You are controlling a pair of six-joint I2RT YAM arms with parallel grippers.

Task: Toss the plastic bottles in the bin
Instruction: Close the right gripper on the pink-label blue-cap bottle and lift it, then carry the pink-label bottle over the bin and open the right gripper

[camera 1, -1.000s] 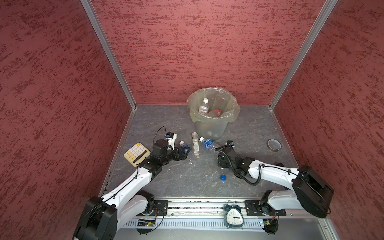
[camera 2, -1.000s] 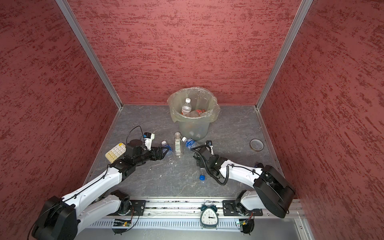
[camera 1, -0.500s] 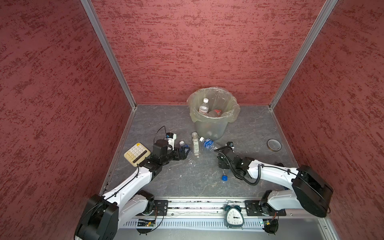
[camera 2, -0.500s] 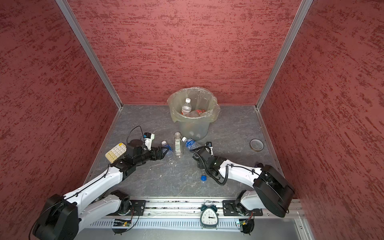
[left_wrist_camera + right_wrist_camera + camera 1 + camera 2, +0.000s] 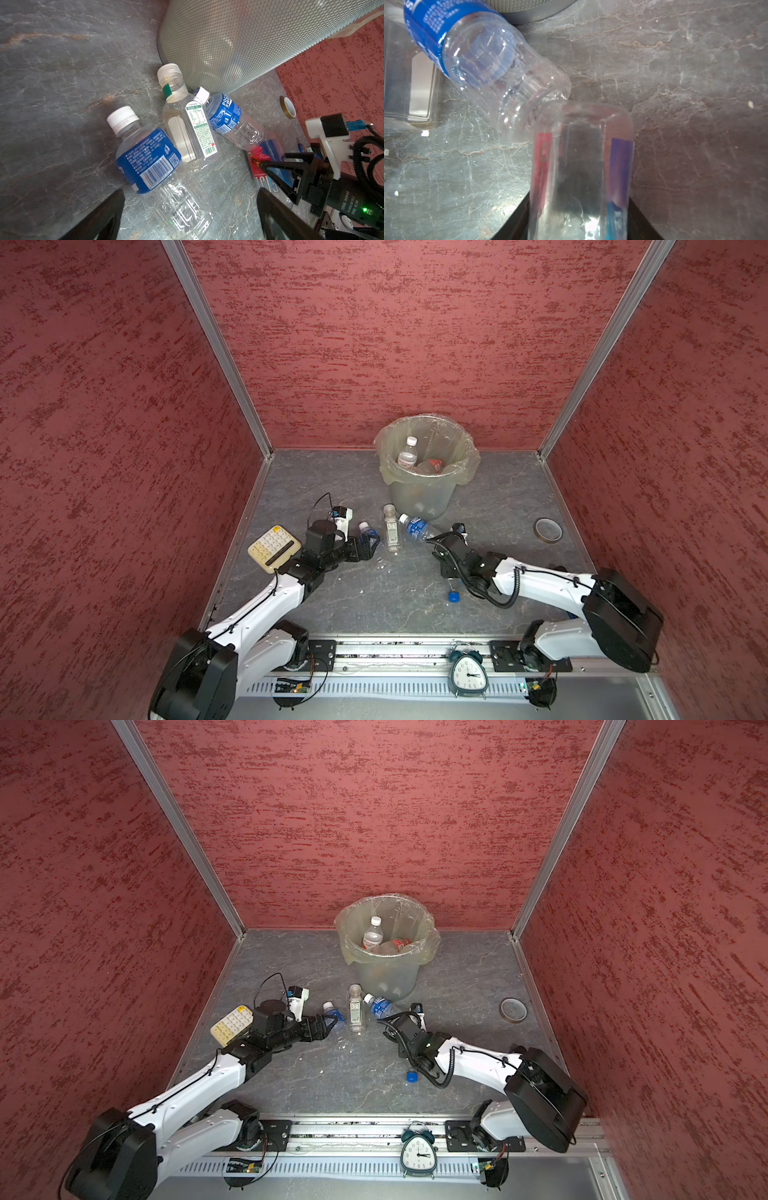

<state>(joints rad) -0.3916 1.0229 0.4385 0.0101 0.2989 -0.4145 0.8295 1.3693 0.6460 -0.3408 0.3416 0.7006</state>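
Right end effector [image 5: 578,216] has closed since the earlier frame, gripping a clear red-and-purple-labelled plastic bottle [image 5: 581,155] on the grey worktop [image 5: 695,83] near the bag-lined translucent bin [image 5: 419,497]; I note left end effector [image 5: 190,191] open.

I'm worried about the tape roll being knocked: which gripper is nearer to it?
Right. The right gripper, closed on a red-and-purple-labelled bottle, is mid-table, toward the tape roll; the left gripper is farther away, past the white-labelled bottle.
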